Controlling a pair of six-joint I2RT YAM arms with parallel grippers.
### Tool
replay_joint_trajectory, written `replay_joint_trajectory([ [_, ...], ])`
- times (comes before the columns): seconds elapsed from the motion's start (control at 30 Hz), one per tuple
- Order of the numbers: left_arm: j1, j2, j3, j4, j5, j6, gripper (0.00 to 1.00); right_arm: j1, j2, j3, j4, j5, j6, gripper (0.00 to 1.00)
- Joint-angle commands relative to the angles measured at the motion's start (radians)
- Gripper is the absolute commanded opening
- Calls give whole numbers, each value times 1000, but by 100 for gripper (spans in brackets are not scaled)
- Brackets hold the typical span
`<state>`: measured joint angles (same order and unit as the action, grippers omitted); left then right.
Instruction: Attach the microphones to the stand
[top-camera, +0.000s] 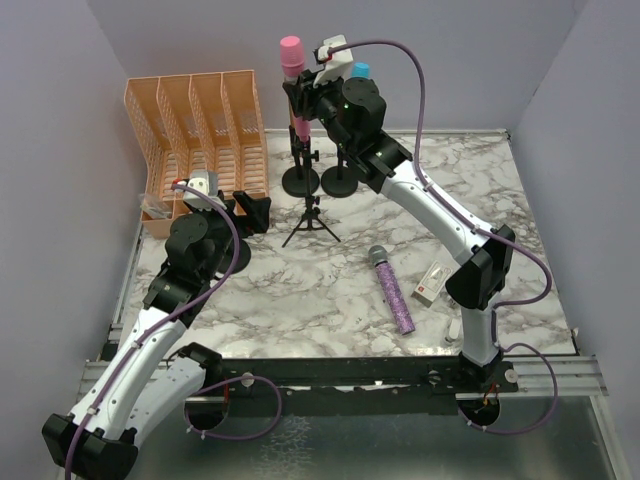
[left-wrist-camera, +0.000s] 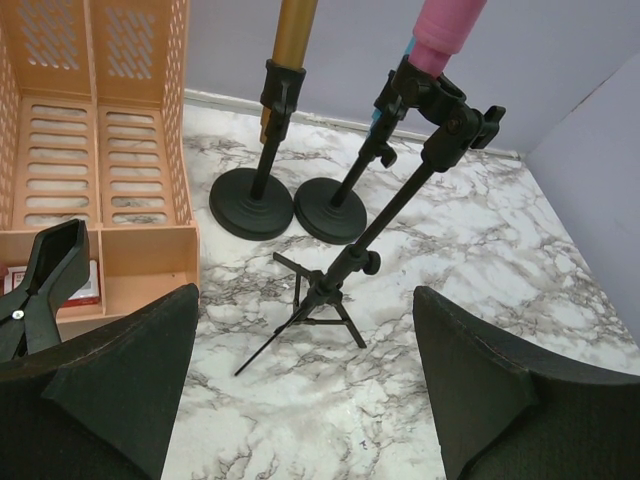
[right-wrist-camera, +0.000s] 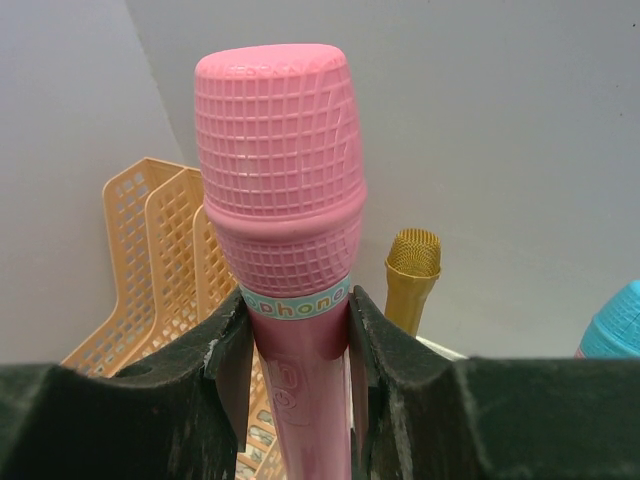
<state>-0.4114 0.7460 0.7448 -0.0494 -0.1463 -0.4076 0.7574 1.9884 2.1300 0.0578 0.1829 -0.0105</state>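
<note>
One gold microphone (right-wrist-camera: 412, 270) stands behind the pink microphone (right-wrist-camera: 280, 190) the right claw (right-wrist-camera: 298, 335) pinches; the left claw (left-wrist-camera: 305, 335) is spread.

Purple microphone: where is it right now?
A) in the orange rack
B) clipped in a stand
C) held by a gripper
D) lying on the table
D: the purple microphone lies flat on the table, beside a white box.
</note>
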Motion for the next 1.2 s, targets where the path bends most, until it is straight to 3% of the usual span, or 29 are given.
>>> replay_joint_trajectory([
  [0.0, 6, -3, -1, -7, 8, -10, 87, -3, -21, -3, -28, -14, 7, 17],
  [0.2, 5, -2, 5, -10, 11, -9, 87, -3, -9, -49, -26, -10, 42, 18],
  [0.3, 5, -3, 8, -9, 8, -5, 87, -3, -66, -195, 61, -37, 43, 24],
  [0.43, 6, -2, 5, -3, 10, -8, 87, -4, -116, -330, 140, -28, 75, 24],
  [0.87, 6, 0, 2, 2, 19, -19, 87, -4, -12, -221, -124, -20, 68, 20],
  [1.17, 5, 2, 11, -1, 7, -2, 87, -4, 13, -285, -112, -24, 31, 18],
])
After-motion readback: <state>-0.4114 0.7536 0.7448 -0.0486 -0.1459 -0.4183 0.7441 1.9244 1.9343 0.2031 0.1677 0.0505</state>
